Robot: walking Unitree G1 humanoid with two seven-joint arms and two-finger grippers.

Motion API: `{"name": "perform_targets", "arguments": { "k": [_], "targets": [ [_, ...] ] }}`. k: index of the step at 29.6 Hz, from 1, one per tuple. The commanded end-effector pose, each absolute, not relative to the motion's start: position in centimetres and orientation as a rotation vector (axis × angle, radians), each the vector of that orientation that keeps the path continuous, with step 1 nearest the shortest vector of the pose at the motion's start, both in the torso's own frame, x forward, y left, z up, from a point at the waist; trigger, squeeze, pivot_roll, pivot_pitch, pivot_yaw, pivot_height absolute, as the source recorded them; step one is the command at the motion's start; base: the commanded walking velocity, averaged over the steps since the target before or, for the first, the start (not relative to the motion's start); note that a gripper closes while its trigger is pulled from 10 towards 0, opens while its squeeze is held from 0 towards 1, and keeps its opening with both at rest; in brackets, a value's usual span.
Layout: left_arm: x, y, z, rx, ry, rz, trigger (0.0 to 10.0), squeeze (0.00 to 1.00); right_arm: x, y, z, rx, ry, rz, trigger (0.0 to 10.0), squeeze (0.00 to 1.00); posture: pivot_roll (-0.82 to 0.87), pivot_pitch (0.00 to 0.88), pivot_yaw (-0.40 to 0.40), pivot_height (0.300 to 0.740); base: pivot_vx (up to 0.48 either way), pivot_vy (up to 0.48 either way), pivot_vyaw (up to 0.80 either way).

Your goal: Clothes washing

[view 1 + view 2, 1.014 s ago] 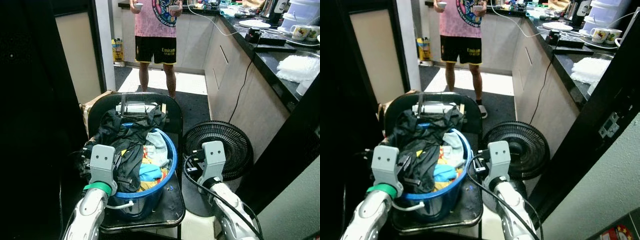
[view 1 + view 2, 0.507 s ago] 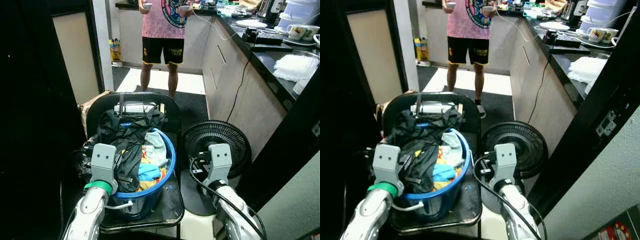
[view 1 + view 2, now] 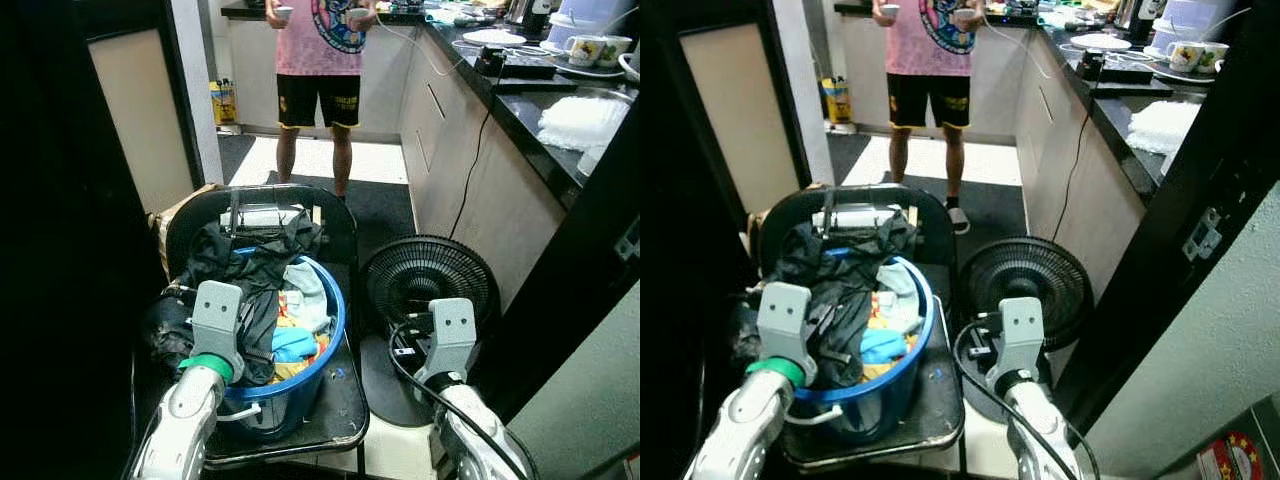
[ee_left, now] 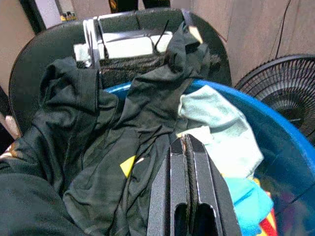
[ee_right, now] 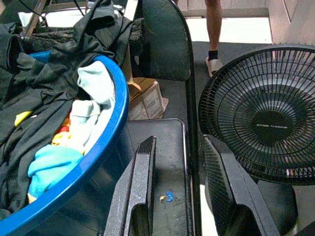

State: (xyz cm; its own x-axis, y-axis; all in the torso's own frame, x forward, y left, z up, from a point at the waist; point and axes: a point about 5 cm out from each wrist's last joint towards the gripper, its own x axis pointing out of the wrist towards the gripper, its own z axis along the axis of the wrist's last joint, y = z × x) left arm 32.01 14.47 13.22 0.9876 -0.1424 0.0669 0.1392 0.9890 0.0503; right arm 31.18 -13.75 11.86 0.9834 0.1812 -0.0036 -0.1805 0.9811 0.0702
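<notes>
The left gripper (image 4: 187, 147) hangs over the round blue plastic laundry basin (image 3: 325, 335), its two black fingers (image 4: 199, 167) pressed flat together with nothing between them, their tips just above a crumpled black garment (image 4: 123, 128). That garment drapes over the basin's far rim and the left side of the heap. Beside it in the basin lie a pale mint cloth (image 4: 219, 123), a bright turquoise piece (image 3: 295, 343) and some yellow and red fabric (image 3: 285, 318). The basin sits on the seat of a black metal folding chair (image 3: 340, 225), whose curved back rises behind the clothes.

The right gripper (image 5: 179, 162) is held low to the right of the basin, its fingers (image 5: 140, 182) spread apart and empty, above the black chair seat at the basin's outer wall. Just past it stands a black round floor fan (image 3: 430, 285) with a wire grille, on the floor beside the chair.

Farther off, a person in a pink printed shirt and black shorts (image 3: 320, 60) stands on the kitchen floor, facing the robot. A dark stone countertop (image 3: 550, 100) runs along the right, bearing cups and plates.
</notes>
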Motion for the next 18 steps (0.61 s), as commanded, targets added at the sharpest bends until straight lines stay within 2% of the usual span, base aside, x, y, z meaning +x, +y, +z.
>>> {"name": "perform_targets", "arguments": {
  "k": [1,18],
  "targets": [
    [32.0,14.8,12.6,0.037,-0.043,-0.131,10.0,0.00,31.2,-13.6,11.9,0.071,0.012,0.181,10.0,0.00,-0.06,0.041,0.090,0.740,0.000,0.000,0.00],
    [31.8,16.0,12.8,0.010,-0.056,-0.028,10.0,0.00,32.3,-11.8,12.6,0.057,0.016,0.288,10.0,0.00,-0.02,0.027,0.024,0.740,0.000,0.000,0.00]
  ]
}}
